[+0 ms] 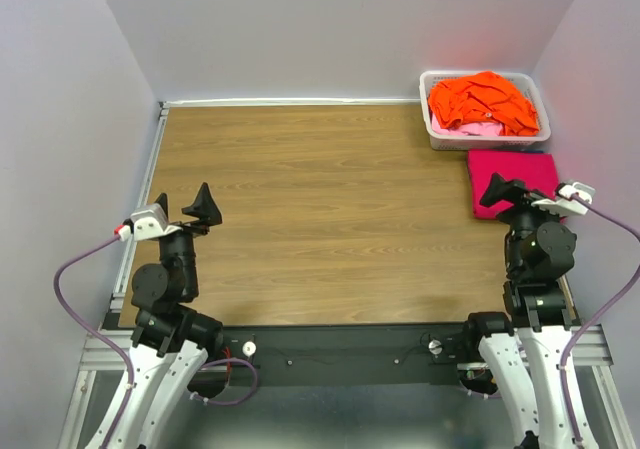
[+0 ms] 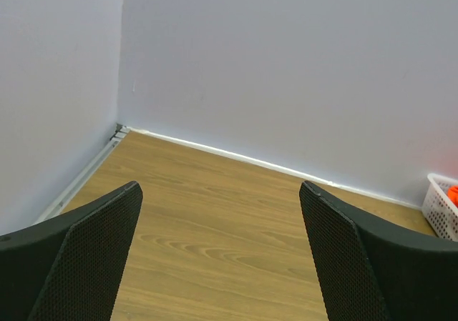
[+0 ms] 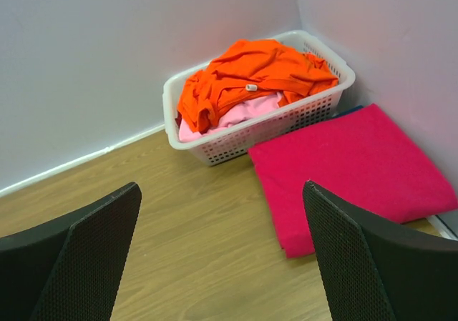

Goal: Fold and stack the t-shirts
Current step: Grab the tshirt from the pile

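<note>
Black arms (image 1: 170, 269), white bases (image 1: 150, 379), lilac cables (image 1: 60, 274), black mesh-textured jaws.

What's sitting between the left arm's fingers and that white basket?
Only bare wooden table, plain in the top view, separates the left fingers from the basket.

white slotted basket (image 1: 446, 141) stands in the far right corner of the wooden table (image 1: 300, 219).

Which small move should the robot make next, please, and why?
Probably reach the right tool toward the orange shirt, which lies crumpled on top in the basket, over the pink shirt. The red shirt already lies folded beside the basket; that tool is open, empty and nearest.
</note>
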